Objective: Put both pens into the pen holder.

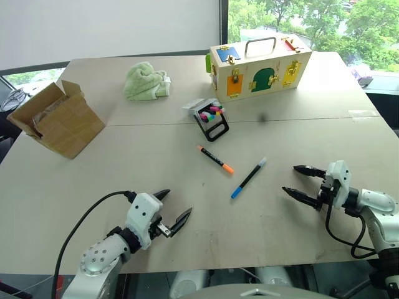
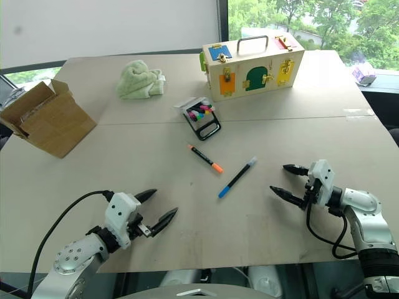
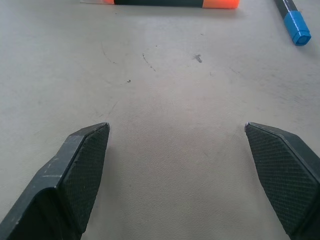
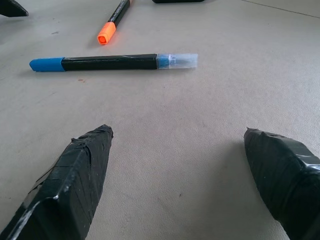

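While both pens lie loose on the counter [image 1: 349, 137], we hold our left hand [image 1: 176, 216] and right hand [image 1: 298, 180] spread wide and empty, low over the surface, ready to reach inward. We count two pens: the orange-ended pen [image 1: 216, 159] at the centre and the blue-tipped pen [image 1: 248, 178] toward four o'clock of it, near but apart. One pen holder [image 1: 212, 123] sits at twelve o'clock of them, already carrying a bunch of coloured markers [image 1: 213, 111]. Neither pen is in it yet.
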Robot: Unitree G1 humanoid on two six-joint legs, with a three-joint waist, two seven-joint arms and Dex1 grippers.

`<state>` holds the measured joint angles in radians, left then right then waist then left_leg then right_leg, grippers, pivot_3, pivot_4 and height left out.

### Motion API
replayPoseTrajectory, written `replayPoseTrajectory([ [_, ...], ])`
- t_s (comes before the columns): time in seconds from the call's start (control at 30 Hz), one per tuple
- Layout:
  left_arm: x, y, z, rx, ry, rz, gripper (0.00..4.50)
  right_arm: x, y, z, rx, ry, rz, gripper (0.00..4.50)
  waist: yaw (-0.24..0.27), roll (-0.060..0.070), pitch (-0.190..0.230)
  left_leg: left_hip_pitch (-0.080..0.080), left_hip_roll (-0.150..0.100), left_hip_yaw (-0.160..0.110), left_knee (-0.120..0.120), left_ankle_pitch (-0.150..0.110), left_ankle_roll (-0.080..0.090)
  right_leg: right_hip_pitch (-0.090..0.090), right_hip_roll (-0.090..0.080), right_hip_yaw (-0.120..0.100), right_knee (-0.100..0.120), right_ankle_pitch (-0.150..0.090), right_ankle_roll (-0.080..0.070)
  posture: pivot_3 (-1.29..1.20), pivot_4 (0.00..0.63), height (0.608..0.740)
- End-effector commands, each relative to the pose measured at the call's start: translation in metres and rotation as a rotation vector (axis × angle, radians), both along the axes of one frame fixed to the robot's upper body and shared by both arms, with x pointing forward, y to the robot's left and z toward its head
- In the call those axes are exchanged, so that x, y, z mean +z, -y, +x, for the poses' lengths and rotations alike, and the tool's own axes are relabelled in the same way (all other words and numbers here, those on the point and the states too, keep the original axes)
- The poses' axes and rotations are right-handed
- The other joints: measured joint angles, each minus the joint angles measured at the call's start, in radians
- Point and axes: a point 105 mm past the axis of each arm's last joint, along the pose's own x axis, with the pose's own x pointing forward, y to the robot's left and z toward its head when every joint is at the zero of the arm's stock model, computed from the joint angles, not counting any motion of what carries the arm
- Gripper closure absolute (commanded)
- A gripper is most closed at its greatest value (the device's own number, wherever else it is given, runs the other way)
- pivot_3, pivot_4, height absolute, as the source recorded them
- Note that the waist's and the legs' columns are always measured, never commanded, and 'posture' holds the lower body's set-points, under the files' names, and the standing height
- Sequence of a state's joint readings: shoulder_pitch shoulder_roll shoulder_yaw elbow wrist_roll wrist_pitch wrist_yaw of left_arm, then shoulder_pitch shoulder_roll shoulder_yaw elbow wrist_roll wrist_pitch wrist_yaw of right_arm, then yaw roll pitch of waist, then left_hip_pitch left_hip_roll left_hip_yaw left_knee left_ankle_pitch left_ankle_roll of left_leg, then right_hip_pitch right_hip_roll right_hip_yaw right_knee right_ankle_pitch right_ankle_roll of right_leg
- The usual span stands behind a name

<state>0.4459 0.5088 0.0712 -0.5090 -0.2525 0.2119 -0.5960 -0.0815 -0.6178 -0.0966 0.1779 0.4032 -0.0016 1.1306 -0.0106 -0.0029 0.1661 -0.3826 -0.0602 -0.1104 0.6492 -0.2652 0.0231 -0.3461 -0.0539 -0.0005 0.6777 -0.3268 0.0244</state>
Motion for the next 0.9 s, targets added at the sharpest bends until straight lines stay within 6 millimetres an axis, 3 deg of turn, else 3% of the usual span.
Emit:
replayPoseTrajectory([
  [0.03, 0.0064, -0.0015, 0.0016, -0.003, 0.035, 0.003, 0.0, 0.0069, 0.0089, 0.0011, -0.007, 0.021, 0.003, 0.02, 0.0, 0.0, 0.0, 0.0, 0.0, 0.0, 0.0, 0.0, 0.0, 0.0, 0.0, 0.0, 0.0, 0.0, 0.0, 0.0, 0.15, 0.74],
  [0.9, 0.0089, 0.0005, 0.0014, -0.014, 0.041, -0.011, 0.0, 0.0099, 0.0108, 0.006, 0.023, 0.031, -0.018, 0.02, 0.001, 0.0, 0.0, 0.0, 0.0, 0.0, 0.0, 0.0, 0.0, 0.0, 0.0, 0.0, 0.0, 0.0, 0.0, 0.0, 0.15, 0.74],
])
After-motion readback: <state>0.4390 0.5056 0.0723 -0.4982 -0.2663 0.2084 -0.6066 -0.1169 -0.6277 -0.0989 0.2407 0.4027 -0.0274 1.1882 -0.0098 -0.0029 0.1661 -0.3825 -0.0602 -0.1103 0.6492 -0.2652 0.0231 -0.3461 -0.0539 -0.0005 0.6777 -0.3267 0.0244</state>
